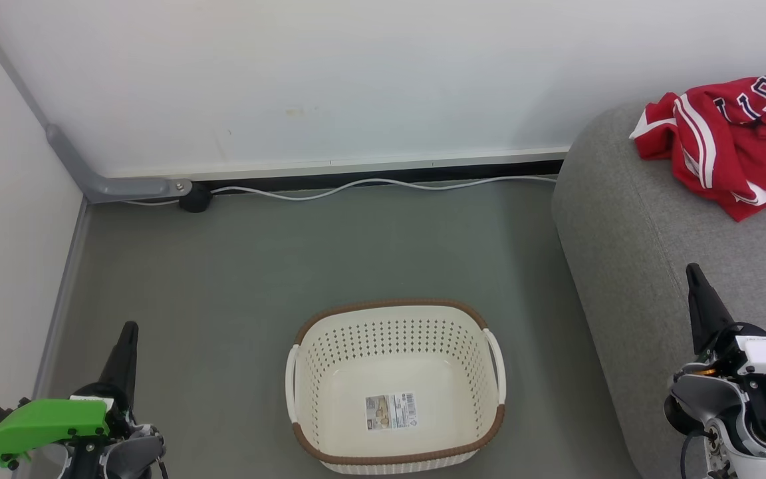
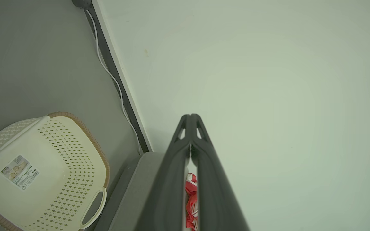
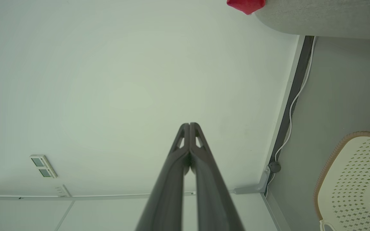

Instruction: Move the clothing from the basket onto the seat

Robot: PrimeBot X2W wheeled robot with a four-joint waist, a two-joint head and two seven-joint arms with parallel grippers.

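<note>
Left gripper (image 1: 128,329) sits at lower left of the head view above the floor (image 1: 223,266). Fingers are pressed together to the tip and carry nothing; the left wrist view confirms it.

Basket (image 1: 389,305) is centre-bottom on the floor, between the two grippers and closer to the left one. Handles are on its left and right sides. It's empty: bare bottom with only the label sticker (image 1: 391,410).

Seat (image 1: 629,253) fills the right side, just beside the basket's right handle and not touching it.

Clothing (image 1: 729,140) is a crumpled red heap on the seat's top, far right, by the wall (image 1: 356,80). It shows white stripes and navy lettering. I can't tell one garment from two in that pile.

Right gripper (image 1: 694,273) is at lower right, over the seat's front edge. It's also closed to a point and holds nothing.

Key relation: the clothing lies forward and right of both grippers. The right arm is clearly nearer, and the left would have to cross over the basket.

My read: the transfer looks done, since nothing is left in the basket to pick. Any tidy-up nudge of the heap belongs to the right arm.
</note>
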